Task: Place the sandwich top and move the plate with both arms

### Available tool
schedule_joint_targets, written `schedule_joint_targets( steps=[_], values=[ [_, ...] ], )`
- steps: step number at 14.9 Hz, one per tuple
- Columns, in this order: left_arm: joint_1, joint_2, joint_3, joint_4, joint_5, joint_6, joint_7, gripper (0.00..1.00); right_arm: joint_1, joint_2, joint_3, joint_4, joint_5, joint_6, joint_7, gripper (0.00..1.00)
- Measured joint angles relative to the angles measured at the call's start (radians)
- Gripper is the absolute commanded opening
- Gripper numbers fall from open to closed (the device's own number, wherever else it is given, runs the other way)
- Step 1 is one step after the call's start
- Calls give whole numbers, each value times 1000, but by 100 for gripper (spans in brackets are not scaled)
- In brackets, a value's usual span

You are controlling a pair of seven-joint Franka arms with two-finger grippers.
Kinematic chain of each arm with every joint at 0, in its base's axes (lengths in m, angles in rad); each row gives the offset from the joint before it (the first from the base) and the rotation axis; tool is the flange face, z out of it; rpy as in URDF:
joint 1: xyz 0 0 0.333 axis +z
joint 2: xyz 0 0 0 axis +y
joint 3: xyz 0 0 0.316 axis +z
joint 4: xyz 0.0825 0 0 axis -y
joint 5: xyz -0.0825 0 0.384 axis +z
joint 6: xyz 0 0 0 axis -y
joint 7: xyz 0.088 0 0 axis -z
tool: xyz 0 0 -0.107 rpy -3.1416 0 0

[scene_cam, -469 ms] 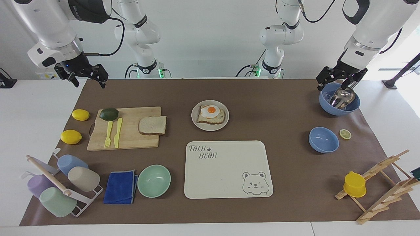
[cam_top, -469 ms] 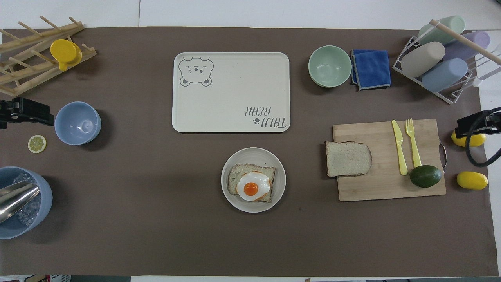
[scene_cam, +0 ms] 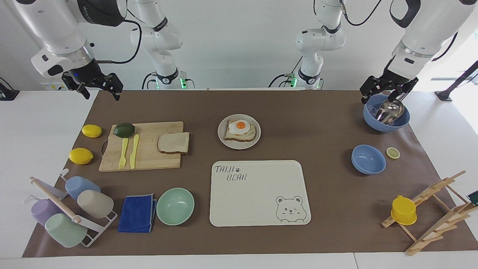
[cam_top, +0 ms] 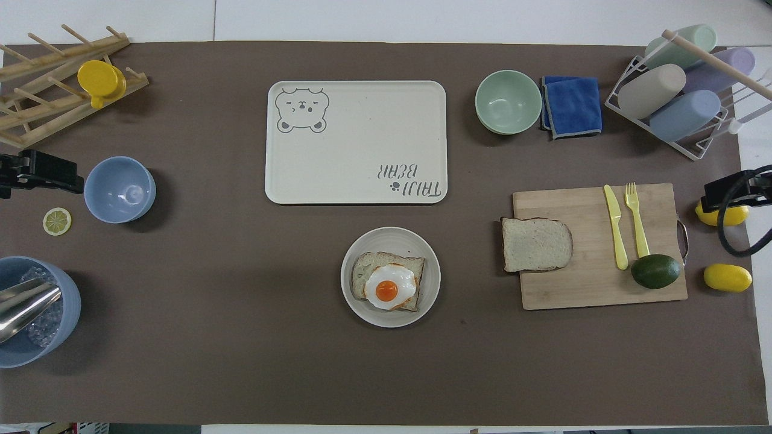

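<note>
**Both arms up at the ends, bread on the board**

I'm reading "TAIJI BEAR" in grey lettering on the large cream rectangular tray [scene_cam: 260, 193], with a bear face drawn in its corner. That's the only writing I can make out on the tabletop [scene_cam: 317, 123].

My sandwich top, the plain square slice of pale bread with a brown crust [scene_cam: 173, 143], lies flat on the pale wooden cutting board [scene_cam: 149, 160], overhanging the board's edge toward the middle of the brown mat. The small round beige-grey plate [scene_cam: 224, 140] sits near it, just nearer the robots than the tray, carrying the toast slice with a fried egg [scene_cam: 241, 130].

The right gripper [scene_cam: 101, 89] hangs in the air by the middle of the mat's side edge at its own end, well apart from the bread, fingers spread with nothing between them. The left gripper [scene_cam: 379, 93] hovers over the rim of the big blue bowl with a metal scoop [scene_cam: 386, 112], well apart from the plate; its fingers are spread wide open.
</note>
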Motion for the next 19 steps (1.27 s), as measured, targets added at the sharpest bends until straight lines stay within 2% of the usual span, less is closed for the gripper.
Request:
schedule_joint_targets(
  steps=[4,7,10,13,16,19],
  values=[
    [0,0,0,0,0,0,0,100,54,1,2,-4,12,32,-25,100],
    [0,0,0,0,0,0,0,100,223,16,6,-9,18,43,185,100],
    [0,0,0,0,0,0,0,100,423,95,13,-23,4,79,454,100],
    [0,0,0,0,0,0,0,100,537,205,13,-46,-90,128,578,100],
    [0,0,0,0,0,0,0,100,583,253,12,-184,-162,247,655,100],
    [0,0,0,0,0,0,0,100,648,312,11,-295,-302,289,783,100]
  ],
)
